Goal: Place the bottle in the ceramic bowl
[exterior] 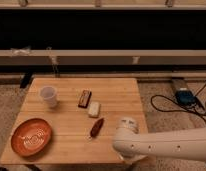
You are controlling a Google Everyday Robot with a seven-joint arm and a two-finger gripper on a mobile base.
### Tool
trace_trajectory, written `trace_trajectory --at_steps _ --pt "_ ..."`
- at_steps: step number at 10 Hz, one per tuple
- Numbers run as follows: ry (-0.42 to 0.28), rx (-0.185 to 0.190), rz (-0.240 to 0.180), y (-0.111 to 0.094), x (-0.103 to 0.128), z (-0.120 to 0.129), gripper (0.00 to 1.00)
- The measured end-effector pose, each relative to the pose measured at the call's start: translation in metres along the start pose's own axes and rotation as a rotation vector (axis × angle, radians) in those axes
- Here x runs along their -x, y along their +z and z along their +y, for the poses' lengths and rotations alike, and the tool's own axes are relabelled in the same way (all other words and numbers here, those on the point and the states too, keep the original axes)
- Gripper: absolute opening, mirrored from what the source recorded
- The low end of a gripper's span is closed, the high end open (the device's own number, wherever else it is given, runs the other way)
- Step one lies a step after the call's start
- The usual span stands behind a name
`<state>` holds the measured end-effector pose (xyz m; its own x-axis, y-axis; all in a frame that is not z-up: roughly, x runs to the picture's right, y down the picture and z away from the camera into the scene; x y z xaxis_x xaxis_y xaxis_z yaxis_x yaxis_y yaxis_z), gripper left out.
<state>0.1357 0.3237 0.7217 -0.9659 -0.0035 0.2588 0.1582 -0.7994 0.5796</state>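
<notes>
Wooden table (116, 90) carries the bottle (94, 108), crowded by a brown bar (84, 98) and a red pod (97, 127), well apart from the bowl (31, 136); the gripper, unseen past the arm (161, 145) at the near right corner, so I cannot tell how its jaws stand, could knock those neighbours.

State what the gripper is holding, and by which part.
Cannot be told: the gripper is out of view past the arm. The bottle lies free on the table.

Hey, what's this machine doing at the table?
A robot's white arm reaches over the near right corner of the wooden table; its claw is out of sight, beneath the arm's wrist. The small white bottle lies mid-table, untouched, apart from the orange ceramic bowl at the near left.
</notes>
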Motion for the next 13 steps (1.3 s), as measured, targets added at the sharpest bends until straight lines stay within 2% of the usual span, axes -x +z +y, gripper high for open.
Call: trace_trajectory --at_steps 2,5,7,10,13 --pt "-0.034 0.035 -0.025 -0.015 -0.011 0.007 0.0" --pt "-0.081 0.079 -0.01 -0.049 -0.052 0.026 0.0" --pt "-0.124 0.097 0.021 -0.07 -0.091 0.04 0.0" --pt "-0.202 0.116 0.098 -0.105 -0.162 0.059 0.0" --pt "-0.278 0.143 0.154 -0.142 -0.229 0.069 0.0"
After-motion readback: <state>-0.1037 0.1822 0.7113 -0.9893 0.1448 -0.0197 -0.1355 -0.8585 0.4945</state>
